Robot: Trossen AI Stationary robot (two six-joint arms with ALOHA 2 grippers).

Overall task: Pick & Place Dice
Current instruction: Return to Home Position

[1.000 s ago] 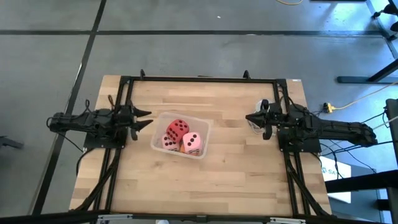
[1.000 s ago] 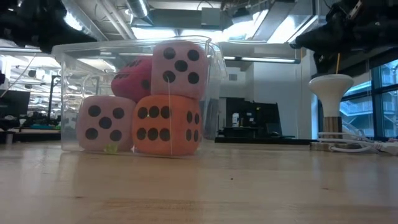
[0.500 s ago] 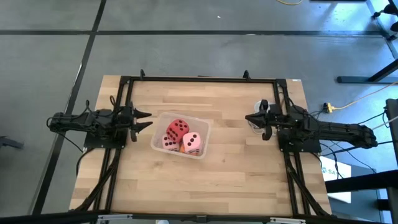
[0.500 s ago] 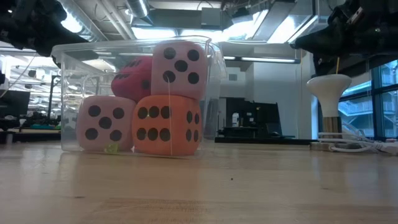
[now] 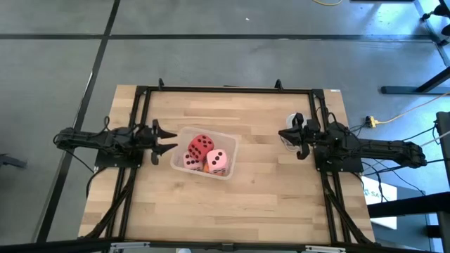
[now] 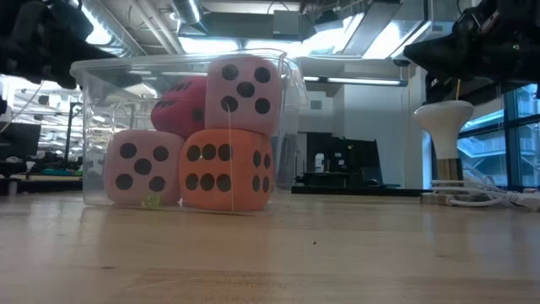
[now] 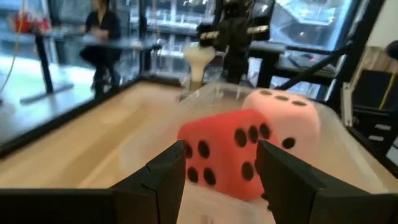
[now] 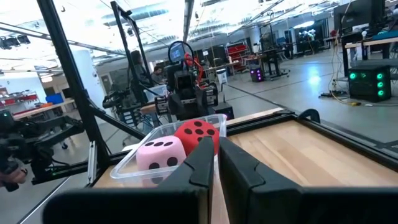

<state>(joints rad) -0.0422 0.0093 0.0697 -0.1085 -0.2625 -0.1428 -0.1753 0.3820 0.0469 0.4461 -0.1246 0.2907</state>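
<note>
Four dice (image 5: 200,145) in clear tub (image 5: 234,153), arms either side.
Left gripper (image 5: 167,135) spread, right gripper (image 5: 281,133) pressed together; low view shows the orange die (image 6: 226,169) fully, high view barely.

High view: I looked straight down from well above on the whole tabletop (image 5: 246,197).
Low view: I sat at tabletop height, facing level across, close against the tub (image 6: 94,110) of dice (image 6: 228,169).
Left wrist view: I looked past the left fingers (image 7: 161,180), near the tub, toward the right arm (image 7: 233,31).
Right wrist view: I faced back past the right fingers (image 8: 202,165), farther off.
Shared: all four held the tub.
</note>
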